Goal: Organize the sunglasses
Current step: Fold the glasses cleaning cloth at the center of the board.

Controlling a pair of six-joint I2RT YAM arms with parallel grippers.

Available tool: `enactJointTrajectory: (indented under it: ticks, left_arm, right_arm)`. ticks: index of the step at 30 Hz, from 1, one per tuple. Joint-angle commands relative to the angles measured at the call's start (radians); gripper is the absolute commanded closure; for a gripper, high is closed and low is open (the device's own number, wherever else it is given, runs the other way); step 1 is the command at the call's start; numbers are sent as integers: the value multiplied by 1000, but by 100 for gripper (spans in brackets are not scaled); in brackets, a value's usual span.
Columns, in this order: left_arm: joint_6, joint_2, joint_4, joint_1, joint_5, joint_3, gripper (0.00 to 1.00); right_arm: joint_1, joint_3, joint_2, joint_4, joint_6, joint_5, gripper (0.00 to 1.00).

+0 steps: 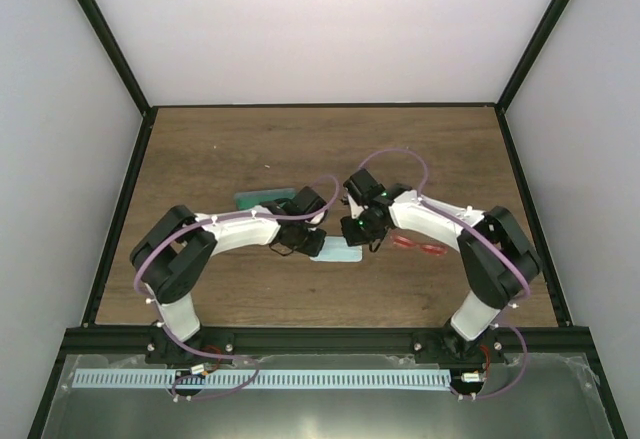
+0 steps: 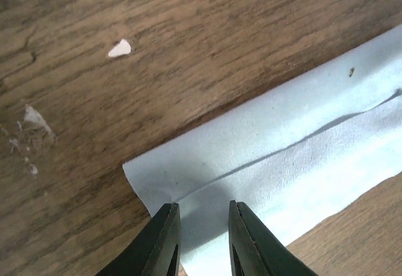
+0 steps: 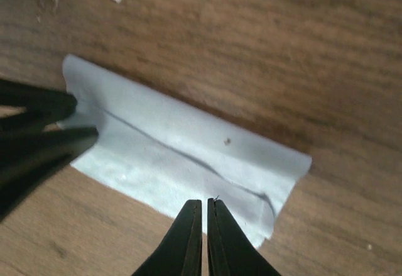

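The red sunglasses (image 1: 420, 247) lie flat on the wooden table, right of both grippers, and neither touches them. A folded light blue cloth (image 1: 338, 253) lies between the grippers. My left gripper (image 2: 204, 208) hovers over the cloth's (image 2: 295, 163) left end, its jaws a small gap apart with nothing pinched between them. My right gripper (image 3: 205, 205) stands at the near edge of the cloth (image 3: 182, 156) toward its right end, with its jaws closed to a thin slit and nothing visibly caught in them. In the right wrist view the left fingers (image 3: 44, 139) show dark at the cloth's far end.
The grey-blue case (image 1: 262, 200) with its green inside lies behind the left wrist. Small white flecks (image 2: 119, 48) dot the wood near the cloth. Black frame posts and white walls bound the table (image 1: 250, 149) on three sides.
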Motion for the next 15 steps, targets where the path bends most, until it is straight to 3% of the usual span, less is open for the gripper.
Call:
enactJointTrajectory:
  ticks: [1, 7, 15]
  left_arm:
    - [-23, -42, 9, -11, 3, -26, 76]
    - [-34, -58, -1, -12, -2, -7, 76]
    - [-39, -35, -13, -12, -17, 53, 76]
  right_arm:
    - [9, 81, 64, 17, -11, 9, 95]
    - [10, 99, 137, 36, -30, -12, 95]
    - [10, 18, 110, 57, -33, -43, 95]
